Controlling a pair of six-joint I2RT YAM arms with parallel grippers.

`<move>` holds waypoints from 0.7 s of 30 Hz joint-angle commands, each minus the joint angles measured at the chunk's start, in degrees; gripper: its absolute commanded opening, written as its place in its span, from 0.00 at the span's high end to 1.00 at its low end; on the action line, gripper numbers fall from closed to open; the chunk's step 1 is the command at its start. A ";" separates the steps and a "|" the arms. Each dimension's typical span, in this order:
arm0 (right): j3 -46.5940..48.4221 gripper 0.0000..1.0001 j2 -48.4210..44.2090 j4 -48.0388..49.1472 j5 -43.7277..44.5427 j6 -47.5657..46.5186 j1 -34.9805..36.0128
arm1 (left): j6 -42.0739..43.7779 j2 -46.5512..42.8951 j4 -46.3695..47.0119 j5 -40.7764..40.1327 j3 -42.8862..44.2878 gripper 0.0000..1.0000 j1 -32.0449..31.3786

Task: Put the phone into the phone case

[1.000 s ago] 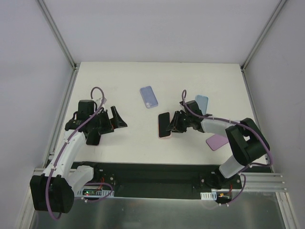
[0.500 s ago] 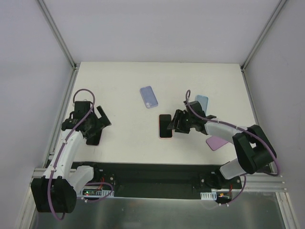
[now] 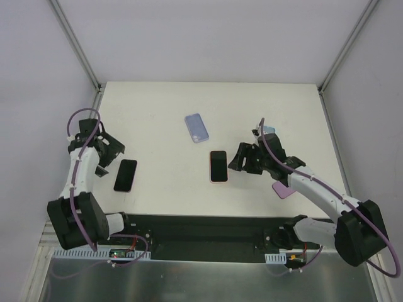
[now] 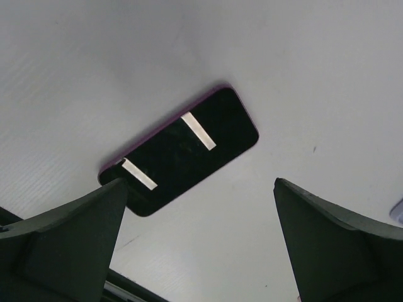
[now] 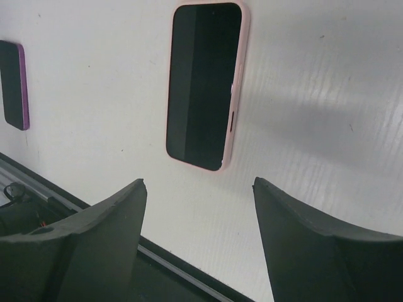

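A glossy black slab phone in a slim pink rubbery case lies flat, screen up, at the middle of the matte white table. Just right of it, the right gripper spreads its dark wedge-shaped fingers, holding nothing. At lower left, the left gripper gapes wide, empty, beside a second black phone rimmed in purple, its screen mirroring two pale strips.

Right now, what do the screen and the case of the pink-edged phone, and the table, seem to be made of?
Screen: likely glass, glossy black; it shows a paler reflected band. Case: probably soft plastic or silicone, matte pink, no sharp glare on its rim. Table: white, faintly ribbed with a dull sheen, perhaps plastic board.
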 commanded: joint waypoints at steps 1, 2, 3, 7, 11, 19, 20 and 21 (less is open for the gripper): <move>-1.14 0.29 -5.00 -2.42 0.18 -2.41 0.17 | -1.53 9.50 -1.28 1.83 5.00 0.01 6.61; -1.23 0.29 -5.36 -2.50 -0.09 -2.68 0.17 | -1.88 10.66 -1.28 4.28 5.18 0.01 9.41; -1.23 0.29 -5.80 -2.77 -0.44 -2.77 0.17 | -2.67 11.80 -1.28 5.26 5.09 0.01 10.40; -0.97 0.29 -7.38 -3.82 -0.71 -4.17 0.17 | -4.35 15.85 -0.50 5.71 4.82 0.04 13.04; -0.70 0.29 -8.70 -5.49 -0.88 -5.31 0.17 | -4.09 18.66 -0.14 6.05 5.44 0.12 13.13; -0.17 0.29 -11.95 -7.34 0.34 -5.58 0.08 | -5.31 24.81 -0.14 5.01 7.46 0.42 13.04; 0.00 0.29 -12.13 -7.95 0.52 -5.58 0.17 | -5.14 25.43 -0.05 4.74 7.81 0.52 13.13; 0.44 0.29 -12.30 -8.21 0.78 -5.49 0.17 | -5.14 25.87 -0.14 5.00 8.42 0.56 13.04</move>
